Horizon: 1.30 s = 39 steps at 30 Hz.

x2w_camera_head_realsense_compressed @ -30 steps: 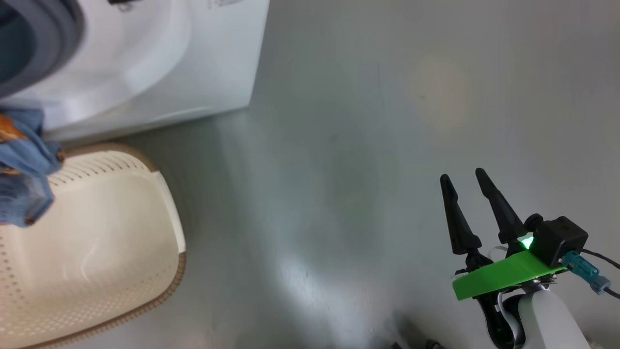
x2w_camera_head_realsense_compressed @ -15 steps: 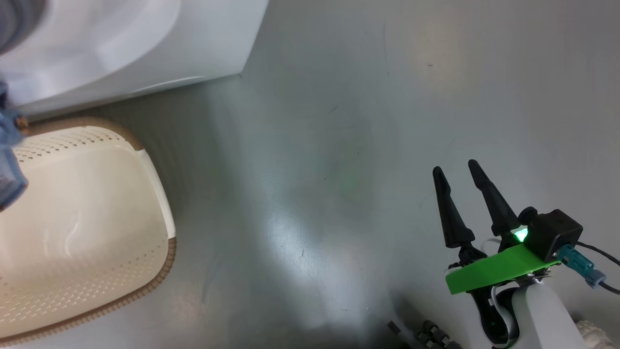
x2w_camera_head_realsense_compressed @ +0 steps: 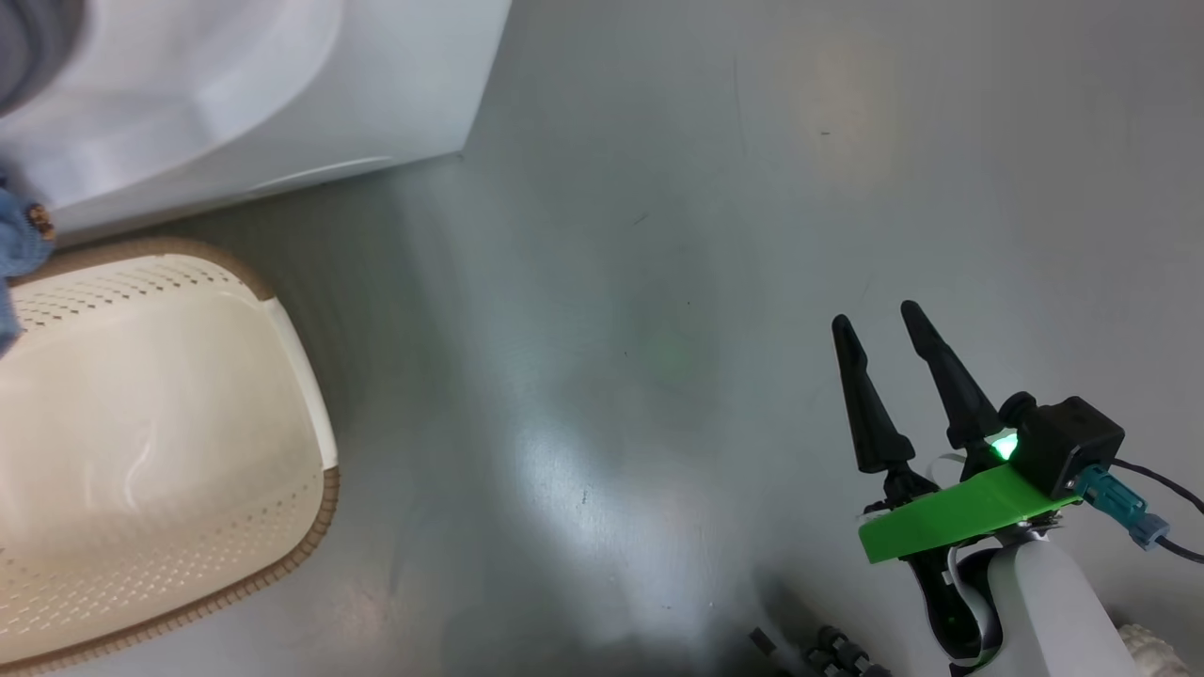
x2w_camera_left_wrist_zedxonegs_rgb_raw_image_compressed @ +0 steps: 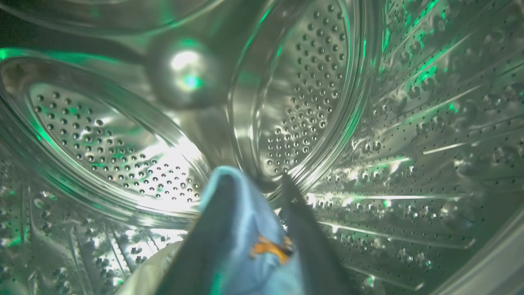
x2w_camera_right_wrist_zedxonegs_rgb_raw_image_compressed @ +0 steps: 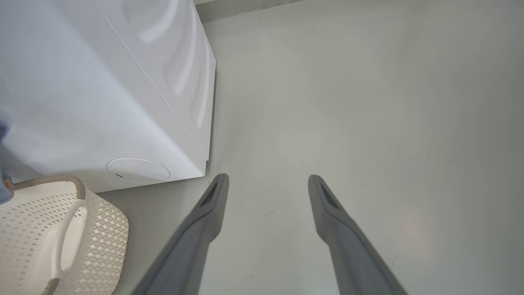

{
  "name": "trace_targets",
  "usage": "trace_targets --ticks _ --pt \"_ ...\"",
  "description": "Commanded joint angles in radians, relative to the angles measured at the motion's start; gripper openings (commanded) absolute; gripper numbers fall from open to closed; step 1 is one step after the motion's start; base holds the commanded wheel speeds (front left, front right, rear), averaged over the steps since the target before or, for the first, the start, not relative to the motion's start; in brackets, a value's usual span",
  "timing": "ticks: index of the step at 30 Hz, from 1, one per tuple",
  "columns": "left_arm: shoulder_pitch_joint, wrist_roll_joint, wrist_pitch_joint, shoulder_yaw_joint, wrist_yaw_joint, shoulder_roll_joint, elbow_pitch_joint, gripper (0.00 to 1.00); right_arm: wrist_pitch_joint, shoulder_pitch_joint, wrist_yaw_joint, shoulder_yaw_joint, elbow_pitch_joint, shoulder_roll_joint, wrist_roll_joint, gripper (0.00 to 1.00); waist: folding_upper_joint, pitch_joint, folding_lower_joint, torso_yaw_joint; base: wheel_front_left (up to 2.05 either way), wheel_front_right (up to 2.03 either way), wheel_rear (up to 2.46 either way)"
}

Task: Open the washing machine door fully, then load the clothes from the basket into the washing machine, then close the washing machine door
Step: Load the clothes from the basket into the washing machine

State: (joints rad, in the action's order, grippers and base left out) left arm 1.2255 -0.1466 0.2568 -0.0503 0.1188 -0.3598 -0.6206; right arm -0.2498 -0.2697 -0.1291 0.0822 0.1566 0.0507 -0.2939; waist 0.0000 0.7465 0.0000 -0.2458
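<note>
Washing machine (x2w_camera_head_realsense_compressed: 235, 94) is standing white on the grey floor (x2w_camera_head_realsense_compressed: 658, 235), with the cream basket (x2w_camera_head_realsense_compressed: 318, 522) sitting just in front of it. Inside the machine's steel drum (x2w_camera_left_wrist_zedxonegs_rgb_raw_image_compressed: 307, 102) the left gripper (x2w_camera_left_wrist_zedxonegs_rgb_raw_image_compressed: 256, 178) is reaching with its fingers apart, the light blue garment (x2w_camera_left_wrist_zedxonegs_rgb_raw_image_compressed: 241, 229) draping over one of them. Well off to the machine's side, the right gripper (x2w_camera_head_realsense_compressed: 873, 313) is hovering above the floor, fingers spread wide.

1 washer (x2w_camera_head_realsense_compressed: 235, 94), 1 basket (x2w_camera_head_realsense_compressed: 303, 527), 2 garments (x2w_camera_left_wrist_zedxonegs_rgb_raw_image_compressed: 241, 233).
</note>
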Motion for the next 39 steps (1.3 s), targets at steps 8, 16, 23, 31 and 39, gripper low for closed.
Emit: trace_targets --ticks 8,16,23,31,39 --pt "0.001 -0.022 0.004 -0.022 -0.003 -0.035 -0.15 1.0 -0.012 0.016 -0.002 0.02 -0.009 0.0 -0.008 1.0 0.0 -0.023 0.0 0.012 0.0 0.0 0.0" --pt "0.024 -0.034 0.005 -0.006 0.001 -0.021 -0.233 1.0 -0.012 0.009 -0.002 0.016 -0.004 0.0 -0.01 1.0 0.0 -0.053 0.0 0.032 0.0 0.0 0.0" --pt "-0.037 -0.046 0.005 -0.013 0.003 -0.003 -0.187 1.0 -0.012 0.01 -0.002 -0.001 -0.002 0.0 -0.004 1.0 0.0 -0.088 0.0 0.066 0.0 0.0 0.0" --pt "-0.217 -0.066 0.005 -0.05 -0.002 0.03 -0.04 1.0 -0.012 0.016 -0.002 -0.014 0.0 0.0 0.005 1.0 0.0 -0.131 0.0 0.105 0.0 0.0 0.0" --pt "-0.454 -0.069 0.005 -0.09 -0.024 0.086 0.174 1.0 -0.012 0.027 -0.002 -0.016 0.002 0.009 0.009 1.0 0.0 -0.172 0.0 0.13 0.0 0.0 0.0"
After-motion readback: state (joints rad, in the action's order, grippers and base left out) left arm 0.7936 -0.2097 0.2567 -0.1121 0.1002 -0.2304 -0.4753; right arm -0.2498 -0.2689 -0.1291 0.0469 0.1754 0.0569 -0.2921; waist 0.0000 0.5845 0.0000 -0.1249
